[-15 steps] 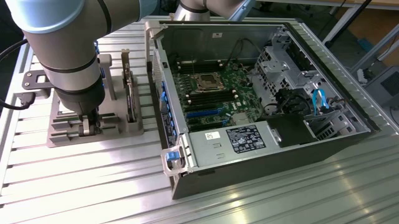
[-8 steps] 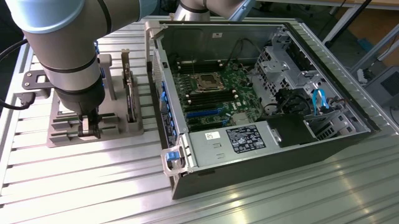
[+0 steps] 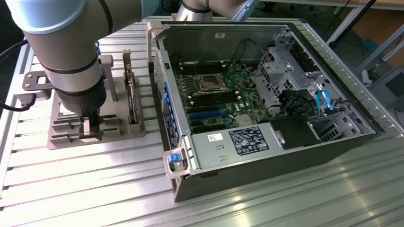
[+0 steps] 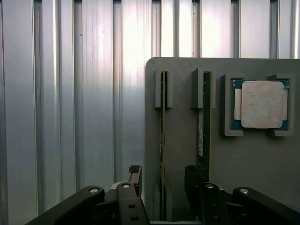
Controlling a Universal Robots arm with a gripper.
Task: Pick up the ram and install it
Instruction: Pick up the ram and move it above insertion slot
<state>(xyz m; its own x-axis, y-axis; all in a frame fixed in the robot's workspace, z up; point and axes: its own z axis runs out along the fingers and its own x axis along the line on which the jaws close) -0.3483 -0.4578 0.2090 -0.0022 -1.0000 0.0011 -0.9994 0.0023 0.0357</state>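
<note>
Ram (image 4: 162, 136) stands on edge in a slotted holder (image 4: 180, 140), at nine o'clock from the case (image 3: 208, 35) in the exterior view. Gripper (image 4: 164, 180) is spread wide and holds nothing, its fingers (image 4: 135, 176) straddling the ram with clearance on both sides. Second ram (image 4: 205, 117) stands just beside.

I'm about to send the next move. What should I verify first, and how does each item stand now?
1. End effector jaws open: ok.
2. One ram stick between its fingers, not gripped: ok.
3. Other ram stick upright in its holder slot: ok.
4. Processor chip seated in holder recess: ok.
5. Computer case open, motherboard exposed: ok.
6. Free memory slot: ok.
</note>
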